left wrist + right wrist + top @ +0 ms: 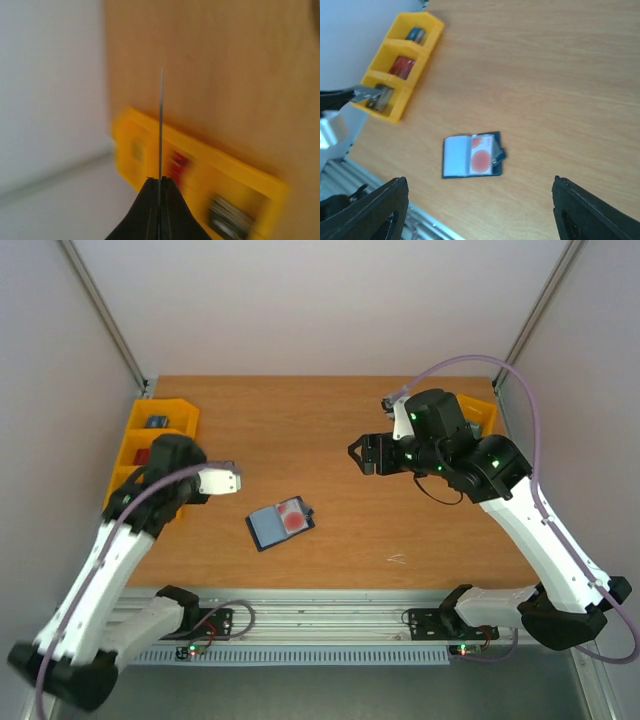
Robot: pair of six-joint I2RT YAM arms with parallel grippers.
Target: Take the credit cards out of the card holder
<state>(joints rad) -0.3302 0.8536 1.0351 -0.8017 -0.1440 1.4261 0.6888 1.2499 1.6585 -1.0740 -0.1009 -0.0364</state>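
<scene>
Left gripper [160,184] hovers raised, pinching grey card [161,125].

From my station I see the wooden bench [330,430] carrying three things. The card holder [266,528] lies open and flat near the front middle. A yellow bin [165,406] sits along the far left edge, and a second yellow bin [479,414] sits at the far right corner.

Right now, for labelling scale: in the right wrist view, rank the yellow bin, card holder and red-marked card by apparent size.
1. yellow bin
2. card holder
3. red-marked card, lying inside the holder
The bin seems farther from the camera yet looks largest, so the order holds.
</scene>
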